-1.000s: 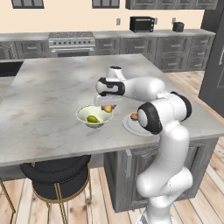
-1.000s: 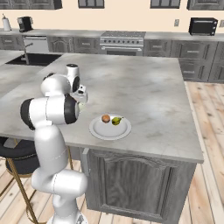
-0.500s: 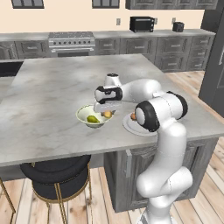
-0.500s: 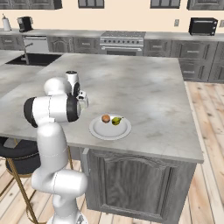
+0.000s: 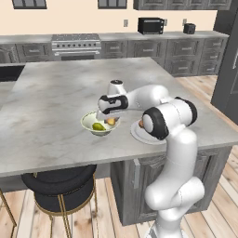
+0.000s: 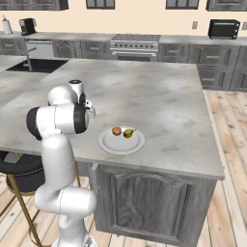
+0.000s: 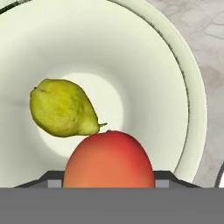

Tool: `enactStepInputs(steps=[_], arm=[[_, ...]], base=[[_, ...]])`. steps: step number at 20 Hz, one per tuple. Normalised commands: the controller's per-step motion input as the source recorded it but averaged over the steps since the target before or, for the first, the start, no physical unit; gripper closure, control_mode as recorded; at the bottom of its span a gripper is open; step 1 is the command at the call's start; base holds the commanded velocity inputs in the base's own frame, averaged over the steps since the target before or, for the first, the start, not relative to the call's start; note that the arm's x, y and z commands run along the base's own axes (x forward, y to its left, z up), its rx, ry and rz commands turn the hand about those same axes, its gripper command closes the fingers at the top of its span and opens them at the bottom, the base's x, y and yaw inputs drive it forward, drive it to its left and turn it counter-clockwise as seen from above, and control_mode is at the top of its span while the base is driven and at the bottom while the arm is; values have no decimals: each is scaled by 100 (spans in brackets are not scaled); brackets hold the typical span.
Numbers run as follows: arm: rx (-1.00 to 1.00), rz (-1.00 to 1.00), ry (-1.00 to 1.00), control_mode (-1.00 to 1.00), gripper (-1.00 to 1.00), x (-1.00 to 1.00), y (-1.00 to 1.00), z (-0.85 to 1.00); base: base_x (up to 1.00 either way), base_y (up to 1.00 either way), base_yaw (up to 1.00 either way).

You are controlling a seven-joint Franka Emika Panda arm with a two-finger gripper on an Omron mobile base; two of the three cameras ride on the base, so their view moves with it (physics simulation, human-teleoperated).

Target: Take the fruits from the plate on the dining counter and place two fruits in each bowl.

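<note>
We hold round orange-red peach in tool, jaws closed partway around it, low over deep cream-green bowl on pale marbled tabletop. Yellow-green pear already lies inside. We judge: lower slightly, release beside pear, lift straight out.

Hard to make out: fingertips hidden behind peach; second bowl unseen; flat white plate carries remaining peach and pear.

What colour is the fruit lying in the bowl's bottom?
Yellow-green, a pear; clearest in the hand view.

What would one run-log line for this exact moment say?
end effector: shut on peach | over bowl | pear in bowl | plate: peach, pear left
</note>
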Motion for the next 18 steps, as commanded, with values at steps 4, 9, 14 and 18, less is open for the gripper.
enactStepInputs(steps=[4,9,14,18], arm=[[0,0,-2,-100,-100,0,-4,-31],[0,0,0,-100,-100,0,-1,-8],[0,0,0,-100,-100,0,-2,8],[0,0,0,-100,-100,-3,-9,29]], base=[[0,0,0],[0,0,0],[0,0,0],[0,0,0]])
